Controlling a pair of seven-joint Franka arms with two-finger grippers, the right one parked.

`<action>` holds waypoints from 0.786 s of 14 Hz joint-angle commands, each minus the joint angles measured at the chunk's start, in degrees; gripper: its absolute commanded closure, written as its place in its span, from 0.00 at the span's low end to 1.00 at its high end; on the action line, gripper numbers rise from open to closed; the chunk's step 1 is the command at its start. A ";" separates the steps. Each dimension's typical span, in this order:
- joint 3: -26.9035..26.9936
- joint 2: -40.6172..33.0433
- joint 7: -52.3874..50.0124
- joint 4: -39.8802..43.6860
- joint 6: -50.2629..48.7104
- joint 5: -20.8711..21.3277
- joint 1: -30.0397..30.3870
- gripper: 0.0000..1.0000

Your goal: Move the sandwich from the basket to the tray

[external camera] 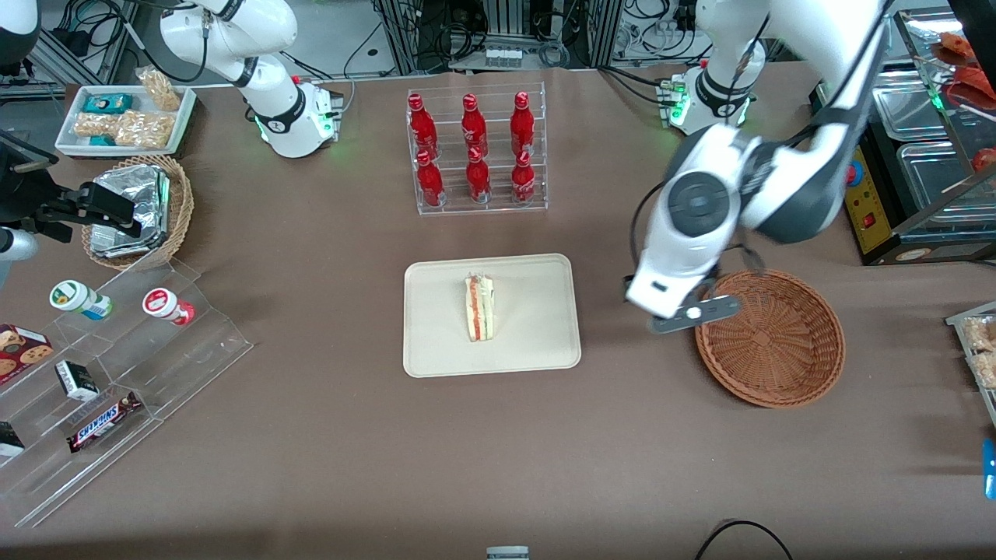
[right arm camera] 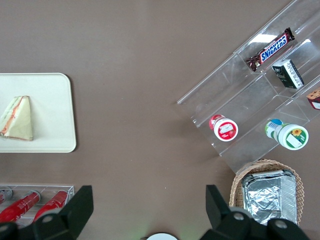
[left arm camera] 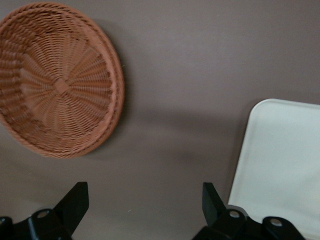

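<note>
Right now the sandwich (external camera: 480, 306) lies on its side near the middle of the tray (external camera: 436, 342), filling edge showing, with nothing else on the tray. Toward the working arm's end of the table sits the basket (external camera: 778, 342), and its woven bottom is bare. Between the two, above the brown table (external camera: 327, 435), hangs the gripper (left arm camera: 142, 202), its fingers (left arm camera: 75, 202) spread wide apart and holding nothing. From the front, the arm's white wrist covers the fingers and overlaps the basket's rim; only the wrist camera shows them open, with basket and tray corner on either side. Farther from the front camera than the tray stands a clear rack of red bottles (external camera: 476, 152). Toward the parked arm's end are a stepped clear shelf (external camera: 124, 389) of snacks and a smaller basket of foil packs (external camera: 132, 210), which the parked wrist camera also shows.
</note>
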 commanded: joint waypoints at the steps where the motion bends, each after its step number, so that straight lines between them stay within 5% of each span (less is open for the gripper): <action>1: -0.30 -7.08 9.39 -3.32 -4.79 -4.22 4.74 0.00; 6: 11.62 -15.17 28.12 -0.87 -14.99 -8.01 3.35 0.00; 11: 21.48 -16.85 35.34 6.69 -16.76 -8.62 1.32 0.00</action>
